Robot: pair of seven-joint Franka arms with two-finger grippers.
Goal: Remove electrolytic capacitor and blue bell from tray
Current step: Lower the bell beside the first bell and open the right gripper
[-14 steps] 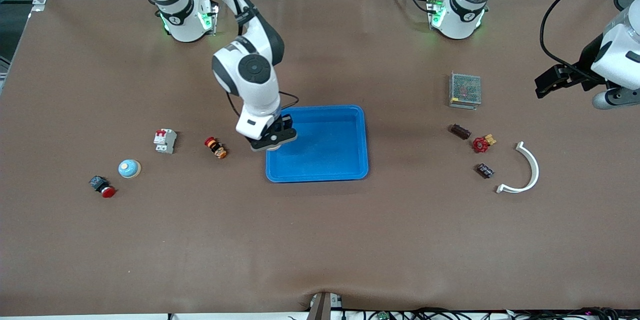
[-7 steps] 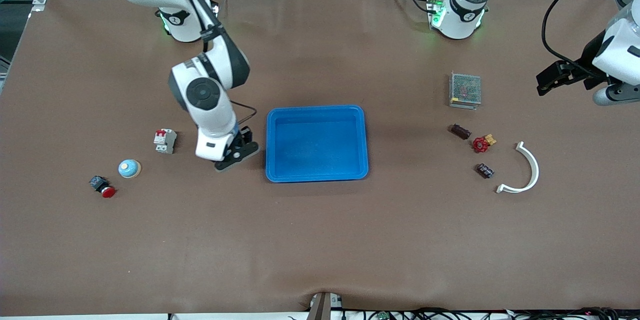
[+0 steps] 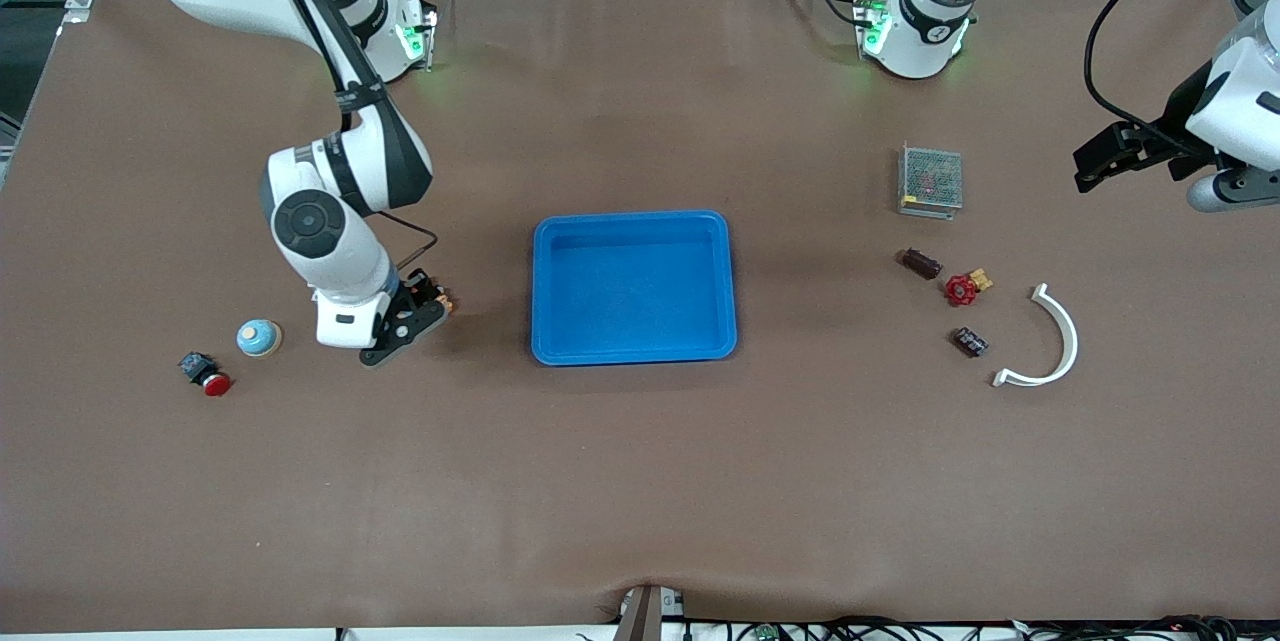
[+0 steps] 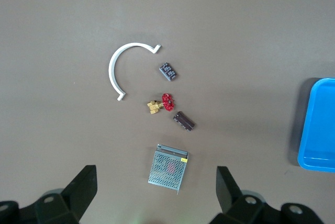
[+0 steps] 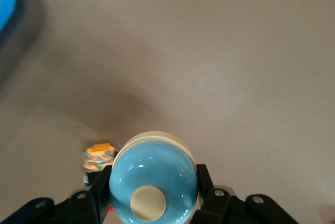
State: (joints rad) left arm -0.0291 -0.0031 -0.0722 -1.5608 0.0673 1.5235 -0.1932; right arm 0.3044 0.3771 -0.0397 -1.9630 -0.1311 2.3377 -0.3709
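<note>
Over brown tabletop (image 3: 640,481), right pincer (image 3: 400,329) clamps the blue bell (image 5: 153,179); left pincer (image 4: 155,176) waits, spread wide.

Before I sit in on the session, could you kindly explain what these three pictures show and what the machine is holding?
Two white robot arms stand at a brown table. One picture looks down from a high camera facing them; the other two come from cameras on each arm's wrist. The right gripper is shut on a blue bell, over the table beside an orange push button. A second bell sits nearby. The left gripper waits open above its end of the table, where a mesh-cased power supply, a dark capacitor, a red valve and a white curved bracket lie. A blue tray sits mid-table.
</note>
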